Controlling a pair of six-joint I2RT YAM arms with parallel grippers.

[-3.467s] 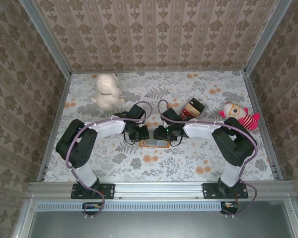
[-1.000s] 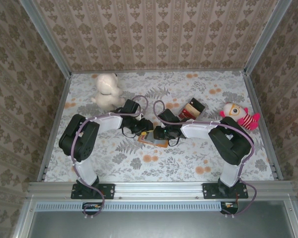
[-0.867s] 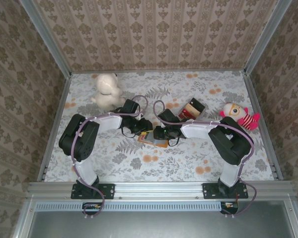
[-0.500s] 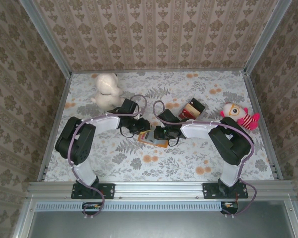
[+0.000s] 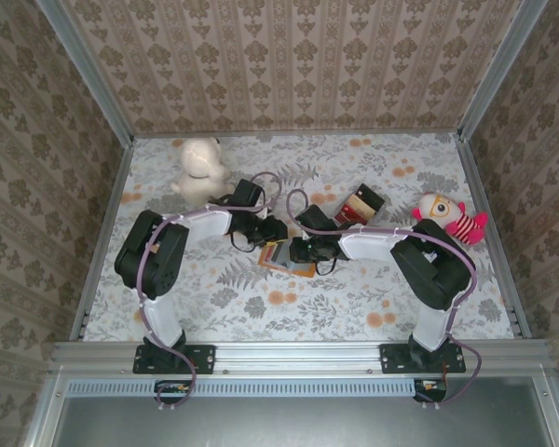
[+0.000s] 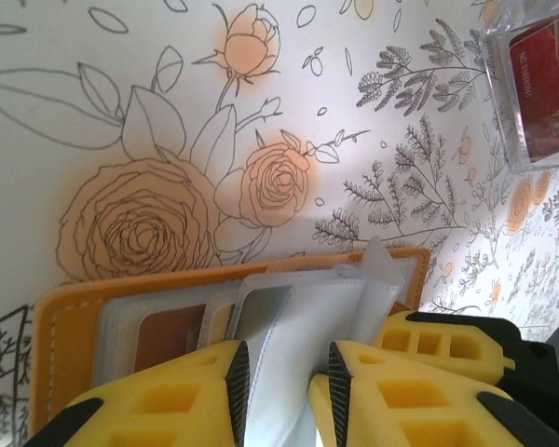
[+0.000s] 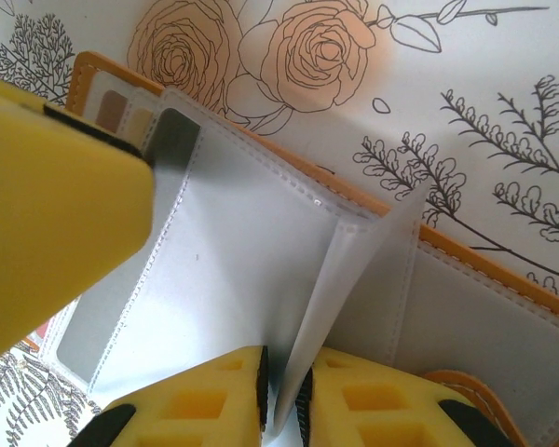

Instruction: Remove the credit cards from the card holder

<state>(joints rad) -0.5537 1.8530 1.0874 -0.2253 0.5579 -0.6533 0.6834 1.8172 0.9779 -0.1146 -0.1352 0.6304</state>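
Observation:
The card holder [image 5: 296,268] lies open on the floral table between my two grippers, with its orange-tan rim [image 6: 63,321] and blue-grey pocket pages [image 7: 233,233] showing. A reddish-brown credit card [image 6: 166,337] shows through a pocket at the holder's left end. My left gripper [image 6: 284,363] is over the holder's left half, with a raised pocket page between its yellow fingers, which stand apart. My right gripper [image 7: 281,377] is partly shut around the edge of another thin page, which stands up from the spine. In the top view the left gripper [image 5: 272,233] and right gripper [image 5: 302,250] almost meet.
A brown boxy block [image 5: 361,202] stands just behind the right gripper; its clear-edged red face [image 6: 540,88] shows in the left wrist view. A white plush [image 5: 201,170] sits at the back left. A pink-and-red doll [image 5: 447,218] lies at the right.
The card holder has shifted a little farther back and turned since 3.5 s ago. Over the last second the left gripper edged back and right, and the right arm barely moved.

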